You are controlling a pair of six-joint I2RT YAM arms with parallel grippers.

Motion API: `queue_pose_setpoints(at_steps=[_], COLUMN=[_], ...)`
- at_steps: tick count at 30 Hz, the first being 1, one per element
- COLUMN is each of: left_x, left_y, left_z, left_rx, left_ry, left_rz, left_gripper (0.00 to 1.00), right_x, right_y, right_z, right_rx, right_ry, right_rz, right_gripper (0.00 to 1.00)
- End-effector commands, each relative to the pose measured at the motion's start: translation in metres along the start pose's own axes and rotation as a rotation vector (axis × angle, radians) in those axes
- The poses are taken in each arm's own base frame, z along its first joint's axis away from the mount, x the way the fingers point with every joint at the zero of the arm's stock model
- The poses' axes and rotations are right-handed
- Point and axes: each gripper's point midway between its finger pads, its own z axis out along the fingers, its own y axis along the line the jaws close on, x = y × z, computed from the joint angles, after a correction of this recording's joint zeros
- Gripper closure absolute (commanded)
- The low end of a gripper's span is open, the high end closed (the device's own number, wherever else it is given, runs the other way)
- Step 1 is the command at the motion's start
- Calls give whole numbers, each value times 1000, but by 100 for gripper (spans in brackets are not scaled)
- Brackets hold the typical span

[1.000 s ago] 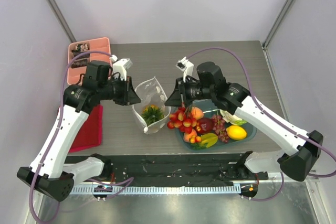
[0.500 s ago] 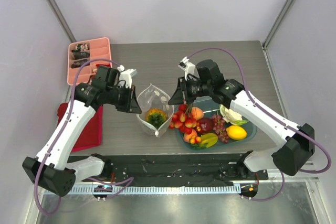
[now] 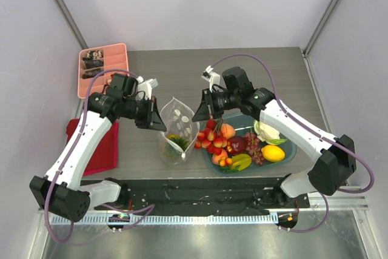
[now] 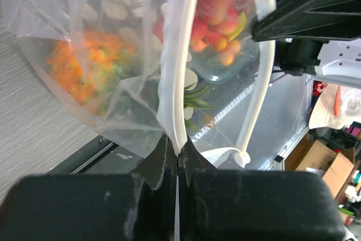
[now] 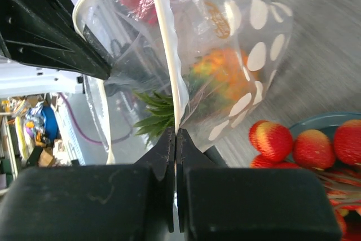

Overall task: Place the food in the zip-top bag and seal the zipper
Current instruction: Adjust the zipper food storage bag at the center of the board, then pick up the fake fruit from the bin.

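Bag: clear dotted bag point(image 3: 177, 127), held up between the two arms just left of the plate point(image 3: 291, 151), with its base low near the table point(image 3: 182, 65). I cannot tell whether the base is resting on it.
Mouth: facing up and parted into a narrow lens.
Zipper: the zipper point(image 4: 179, 77) is unsealed. Its two strips stand apart mid-span and meet at the ends.
Contents: one pineapple point(image 3: 177, 141) sits low inside, and its green top shows through the film.
Food outside: the berries point(image 3: 212, 139) are just beside the bag's right wall, and the lemon point(image 3: 273, 153) and other pieces are on the plate.
Left gripper: the left gripper point(image 4: 177, 152) has its fingers clenched on one zipper lip, and the strip runs out from between the pads.
Right gripper: the right gripper point(image 5: 176, 135) has its fingers clenched on the opposite lip.
Handling, judged: the film is thin, soft, light and probably slick, and it creases and would slump without support. The zipper strip is the only stiffer part.
Hold point, judged: grip on the strip itself near mid-span, as now. A pinch on the bare film would likely slide.
Progress, judged: early, with one piece in, most of the food unloaded and sealing not begun.
Risk, judged: if either lip is freed to fetch food, the mouth may fold shut or the bag may tip.
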Motion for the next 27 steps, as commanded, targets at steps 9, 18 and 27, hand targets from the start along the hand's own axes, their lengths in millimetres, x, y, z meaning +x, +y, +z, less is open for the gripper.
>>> queue_pose_setpoints(at_steps=[9,18,27], left_x=[-21,-19,-20], left_y=[5,7,6], left_z=[8,7,7], left_rx=[28,25,26], left_ry=[-36,-48,-56], left_rz=[-34,-13,-8], left_gripper=[100,100,100], right_x=[-60,-16,18], right_y=[-35,-101,-139], right_z=[-62,-79,-49], right_rx=[139,388,393], right_ry=[-195,-133,-15], right_rz=[-61,-141,-30], right_gripper=[33,22,23])
